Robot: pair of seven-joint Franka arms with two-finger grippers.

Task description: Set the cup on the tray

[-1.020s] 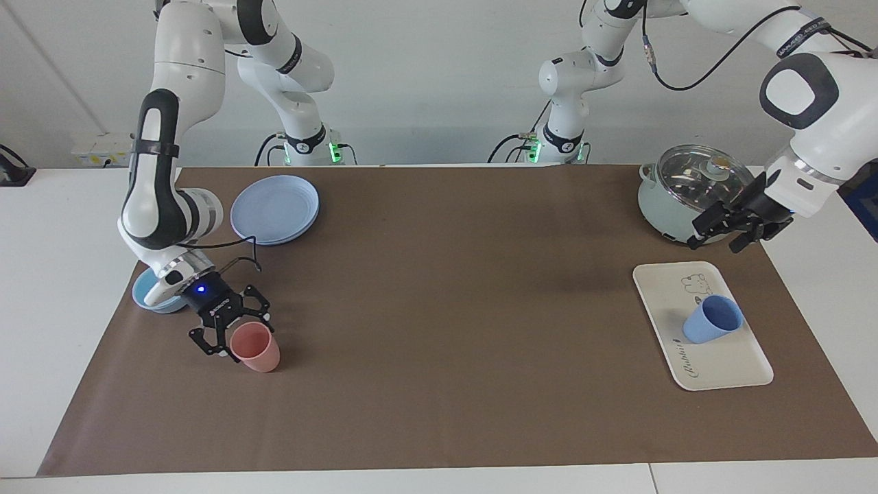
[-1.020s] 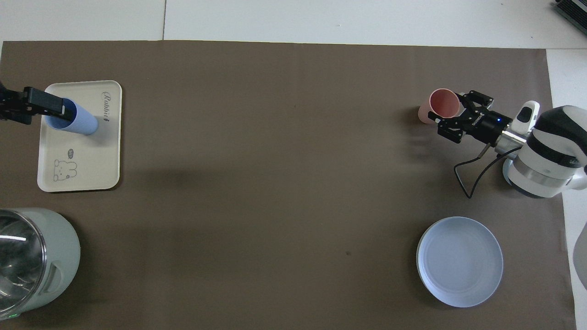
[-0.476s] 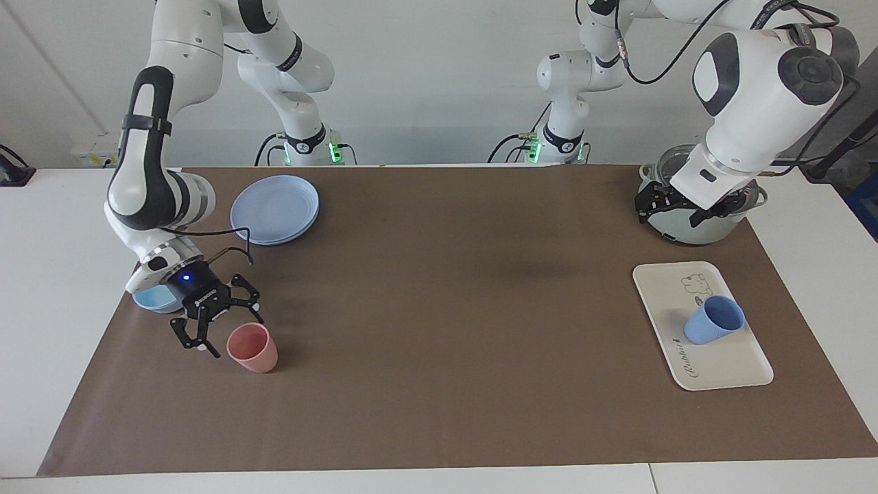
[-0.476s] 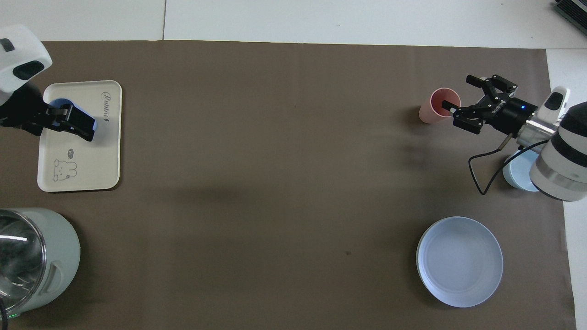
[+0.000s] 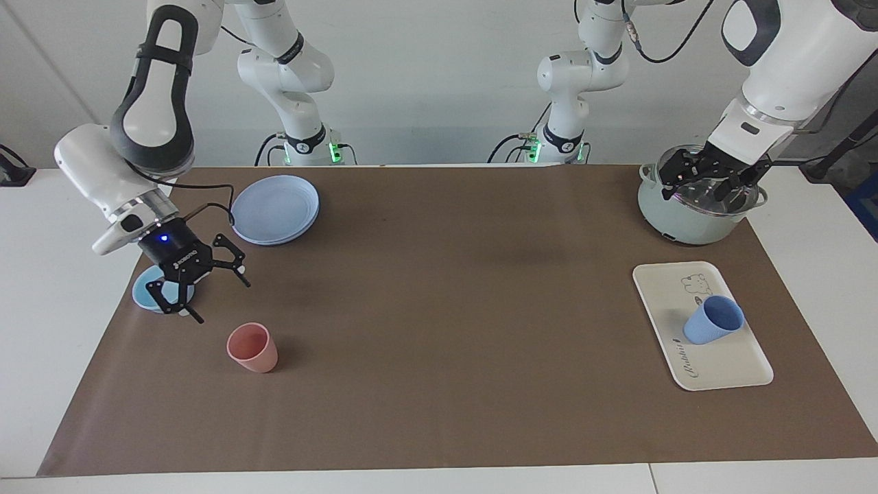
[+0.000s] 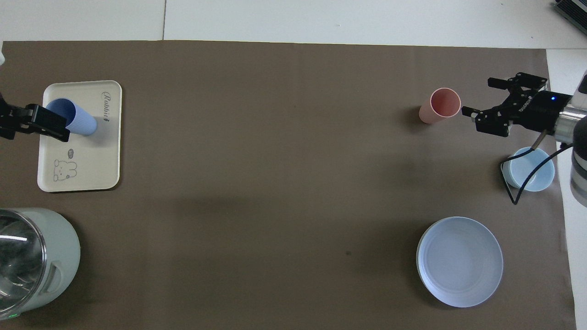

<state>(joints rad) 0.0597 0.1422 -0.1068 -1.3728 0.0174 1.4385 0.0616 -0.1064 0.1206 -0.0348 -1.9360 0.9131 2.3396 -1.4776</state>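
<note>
Facing view: The cursive word "Rabbit" and a small bear drawing are printed on the cream tray [image 5: 727, 367], laid near the corner of the brown mat at the left arm's end. The periwinkle cup [image 5: 713, 320] is seen upright on the tray, empty. The left gripper [image 5: 708, 184], jaws spread and empty, is raised near the tray. The right gripper [image 5: 199, 291], likewise spread and empty, is held over the mat beside the light-blue bowl [image 5: 143, 293]; the pink cup [image 5: 252, 348] stands apart.

Overhead view: "Rabbit" is legible on the tray [image 6: 91, 169]; the cup [image 6: 73, 118] is partly covered by the left gripper [image 6: 46, 126]. The stacked blue plates [image 6: 459, 261] lie near the robots' edge.
</note>
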